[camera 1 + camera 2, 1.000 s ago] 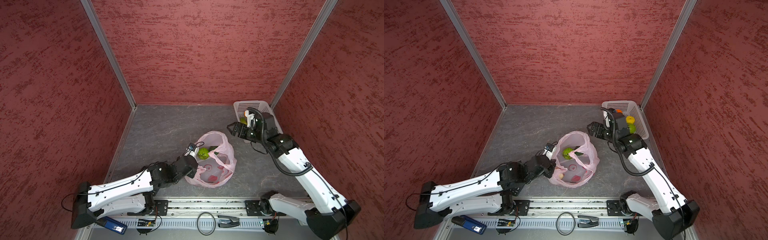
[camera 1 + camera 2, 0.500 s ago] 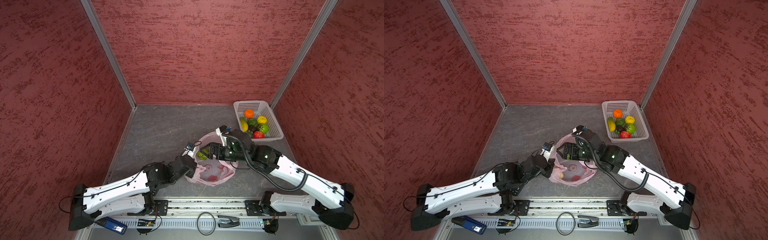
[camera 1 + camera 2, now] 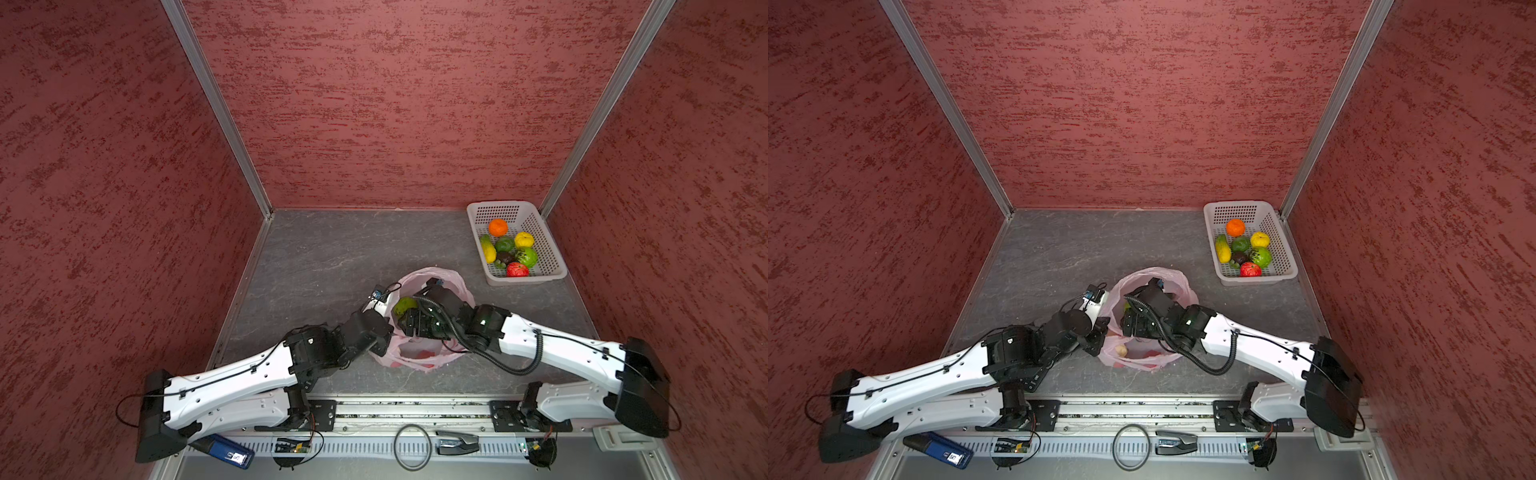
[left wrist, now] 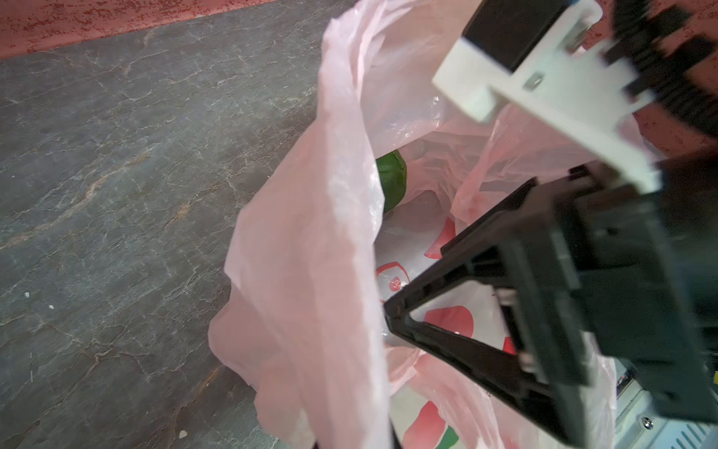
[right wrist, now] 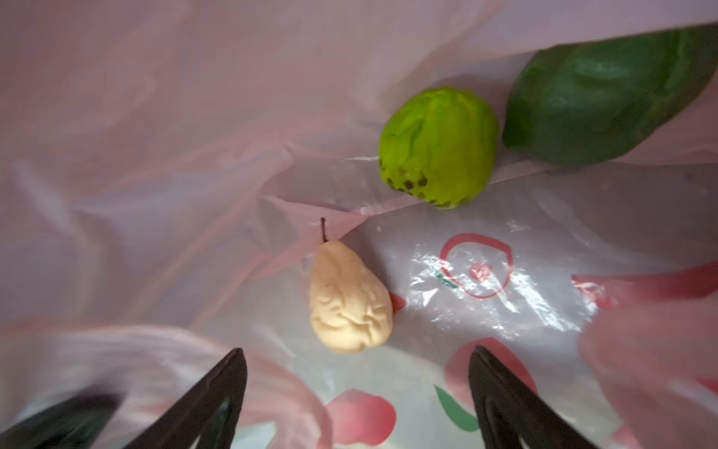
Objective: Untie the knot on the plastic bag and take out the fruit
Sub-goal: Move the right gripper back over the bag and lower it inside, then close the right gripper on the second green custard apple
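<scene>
My left tool [image 3: 1098, 337] is clenched on the rim of the plastic bag [image 3: 420, 362], which sits mid-way across the counter [image 3: 332, 257]. My right tool [image 5: 356, 350] hangs released inside it, over the beige pear [image 5: 349, 299], which lies flat, its stem pointing away from the jaws.

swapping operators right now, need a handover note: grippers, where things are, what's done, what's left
Left gripper: shut on the plastic bag at its rim, holding the mouth open.
Right gripper: open, inside the bag, pointing at the beige pear.
Done: bag untied; several fruits lie in the white basket at the far right corner.
Left: the pear, a bright green fruit and a dark green fruit are in the bag.
</scene>
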Tool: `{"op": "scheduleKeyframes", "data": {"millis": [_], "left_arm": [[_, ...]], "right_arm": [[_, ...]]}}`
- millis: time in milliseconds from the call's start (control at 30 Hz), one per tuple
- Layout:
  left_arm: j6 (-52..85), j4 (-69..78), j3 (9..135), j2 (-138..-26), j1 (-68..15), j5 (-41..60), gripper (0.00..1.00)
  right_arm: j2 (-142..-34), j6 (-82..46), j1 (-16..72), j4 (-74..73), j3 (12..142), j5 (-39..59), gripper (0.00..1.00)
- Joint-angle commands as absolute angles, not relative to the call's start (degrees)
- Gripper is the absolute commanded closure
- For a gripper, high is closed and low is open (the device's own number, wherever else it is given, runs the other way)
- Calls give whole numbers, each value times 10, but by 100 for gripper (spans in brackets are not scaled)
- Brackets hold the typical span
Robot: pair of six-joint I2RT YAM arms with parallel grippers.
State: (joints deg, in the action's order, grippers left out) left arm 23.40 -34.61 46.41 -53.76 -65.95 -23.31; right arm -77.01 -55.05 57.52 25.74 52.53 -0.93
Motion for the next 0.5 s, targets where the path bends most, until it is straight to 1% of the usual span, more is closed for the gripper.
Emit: {"op": "scheduleKeyframes", "data": {"millis": [0,200,233,467], "left_arm": [[224,-331,465,-533,-662,-221,100],[225,-329,450,-520,-667,-199,100],[224,-327,446,-519,-668,-195,100],[219,-329,441,-531,-669,-180,100]], "right_arm": [[-796,-562,578,213,520,-65,9],[-830,-608,577,150,493,-88,9],[-852,-613,577,143,495,-92,9],[-884,-674,564,101,501,-130,4]]}}
